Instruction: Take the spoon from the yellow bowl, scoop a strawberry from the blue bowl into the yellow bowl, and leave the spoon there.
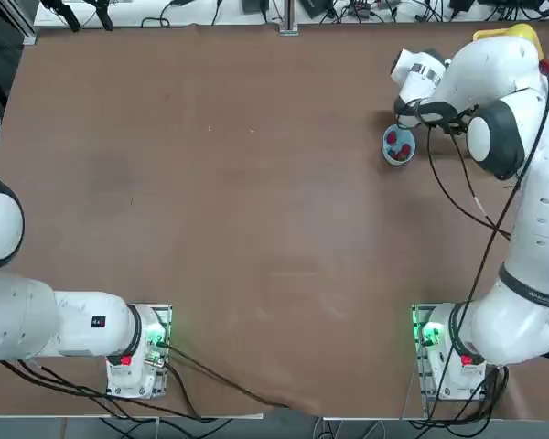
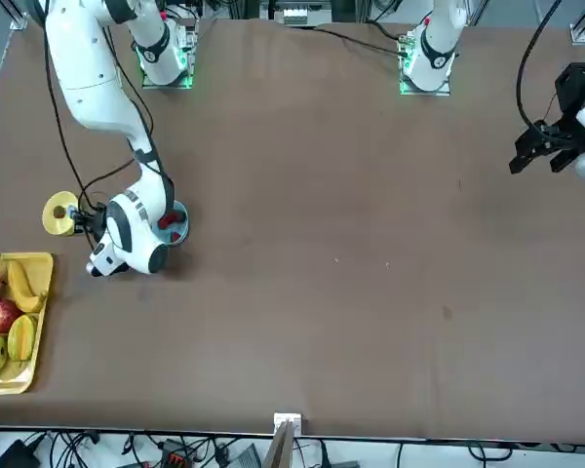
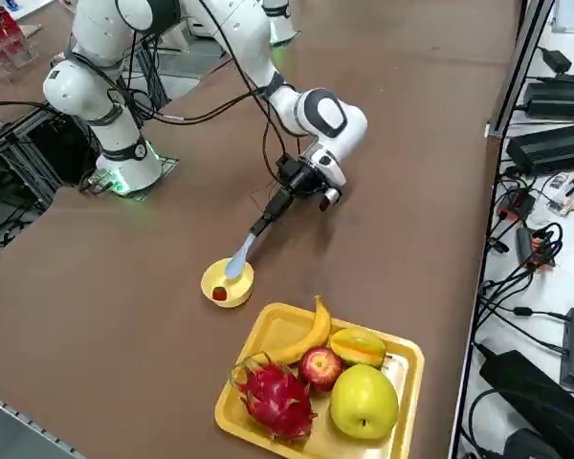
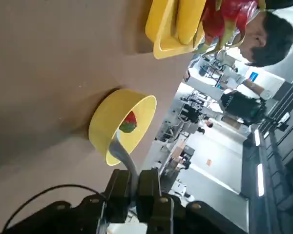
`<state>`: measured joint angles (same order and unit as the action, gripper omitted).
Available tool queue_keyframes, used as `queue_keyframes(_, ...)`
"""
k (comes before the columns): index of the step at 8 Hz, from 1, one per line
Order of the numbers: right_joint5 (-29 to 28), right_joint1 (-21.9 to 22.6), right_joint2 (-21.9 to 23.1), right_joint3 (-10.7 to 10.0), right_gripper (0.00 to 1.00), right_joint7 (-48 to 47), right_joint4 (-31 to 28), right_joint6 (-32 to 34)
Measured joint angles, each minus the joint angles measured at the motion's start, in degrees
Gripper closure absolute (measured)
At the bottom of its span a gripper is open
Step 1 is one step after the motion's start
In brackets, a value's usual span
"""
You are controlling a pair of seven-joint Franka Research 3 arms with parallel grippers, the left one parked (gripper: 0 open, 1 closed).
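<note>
Between the right gripper's (image 4: 133,195) dark fingers (image 4: 118,192) you have the spoon's (image 4: 123,152) handle pinched, the two pressed tight on it. From there the pale blue-white spoon slants down so that its tip sits inside the yellow bowl (image 4: 118,124). A strawberry (image 4: 129,122), red with a bit of green, lies in that bowl just beside the spoon's tip; whether it rests on the spoon or has slid off cannot be told from these views.

You look to be at the tipping-out or set-down step, with the fruit delivered. What remains is to lay the spoon in the bowl and let go. Lower the handle until the spoon rests against the rim, then part the fingers gently and draw straight back, so the light bowl does not tip or skate across the desk (image 3: 124,287).

Behind the wrist, well apart from the yellow bowl, the blue bowl (image 1: 399,144) holds more red berries. The yellow fruit tray (image 3: 268,330), with banana, apple and dragon fruit, sits close by, so keep your retreat clear of it.
</note>
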<state>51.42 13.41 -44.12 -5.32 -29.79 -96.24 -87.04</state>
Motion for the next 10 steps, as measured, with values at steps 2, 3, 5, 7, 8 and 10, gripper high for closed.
queue_keyframes(2, -0.8, -1.2, 0.0, 0.0, 0.89, -0.8, 0.2, -0.6)
queue_keyframes(3, -0.9, -1.8, -0.1, 0.0, 0.87, -1.0, 0.2, -0.8)
queue_keyframes(5, -0.9, -2.3, -0.4, 0.0, 0.77, -1.1, 0.2, -1.0)
queue_keyframes(7, -0.9, -2.3, -0.7, 0.0, 0.42, -1.2, 0.2, -1.1)
queue_keyframes(8, -0.9, -2.4, -0.7, 0.0, 0.24, -1.3, 0.2, -1.5)
queue_keyframes(10, -1.8, -2.5, -0.7, 0.0, 0.00, -1.3, 0.4, -2.2)
